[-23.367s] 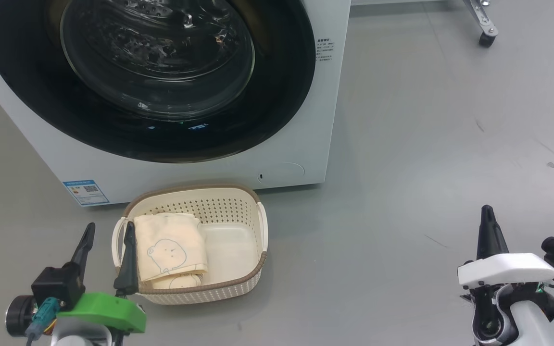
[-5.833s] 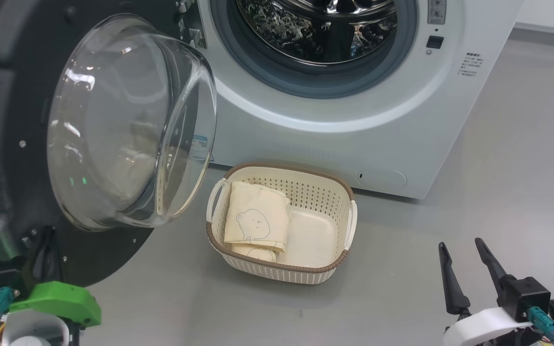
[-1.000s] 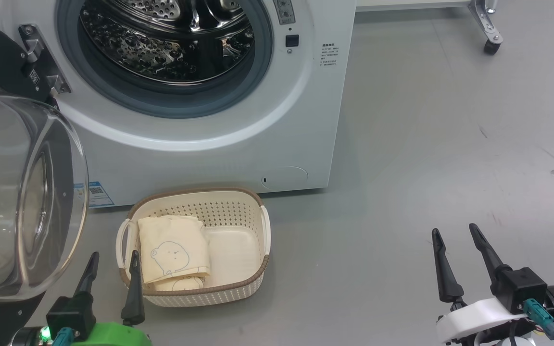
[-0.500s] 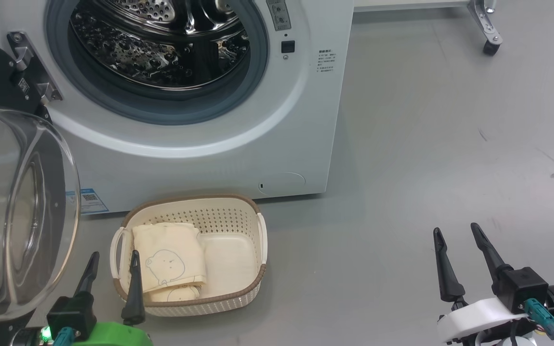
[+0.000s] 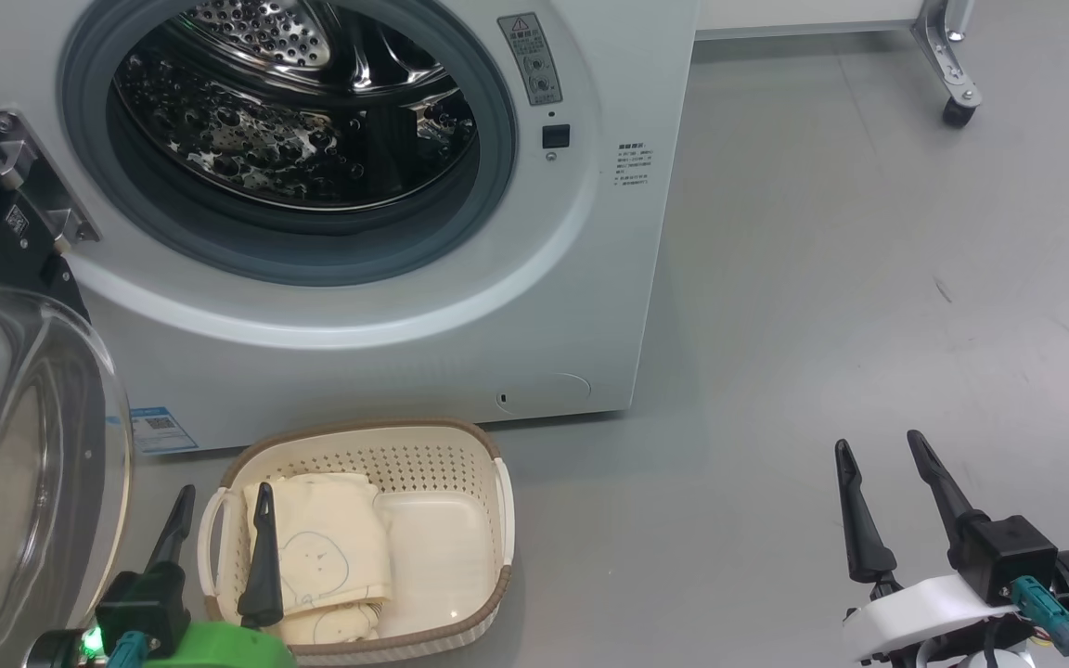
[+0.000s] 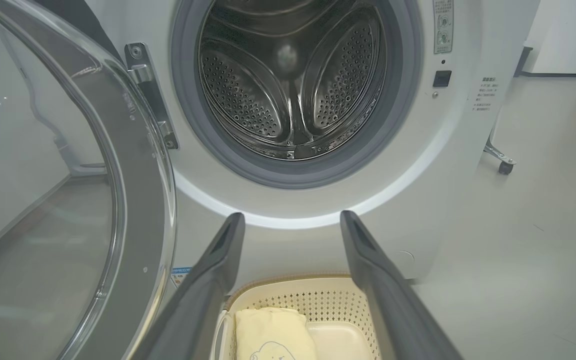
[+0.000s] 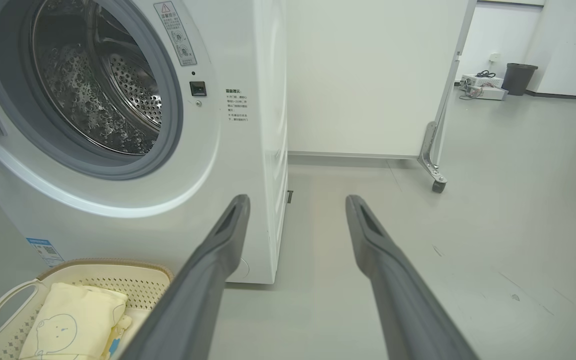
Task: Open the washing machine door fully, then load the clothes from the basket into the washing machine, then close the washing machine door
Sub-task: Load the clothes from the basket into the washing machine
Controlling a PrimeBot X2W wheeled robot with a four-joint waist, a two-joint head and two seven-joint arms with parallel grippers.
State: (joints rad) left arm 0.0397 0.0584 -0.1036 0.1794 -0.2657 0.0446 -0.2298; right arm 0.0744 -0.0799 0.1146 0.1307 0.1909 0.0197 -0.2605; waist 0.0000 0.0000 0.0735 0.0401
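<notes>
**Door open wide, both grippers hanging empty**

Nearest me, the left gripper [image 5: 224, 490] hangs with fingers spread and nothing between them, at the near left corner of the basket [image 5: 460, 432]. One fingertip overlaps the clothes [image 5: 321, 547] from above; whether it touches them I cannot tell. The right gripper [image 5: 876, 442], equally spread and empty, is well apart, with bare floor [image 5: 822, 278] all round it. The clothes lie folded in the basket's left half (the lower piece is mostly hidden). The washing machine door [image 5: 24, 464] stands open just beside the left gripper, its glass bowl running out of sight leftward. Behind the basket, the washing machine [image 5: 590, 278] shows its drum [image 5: 293, 111], which is dark deep inside.
</notes>
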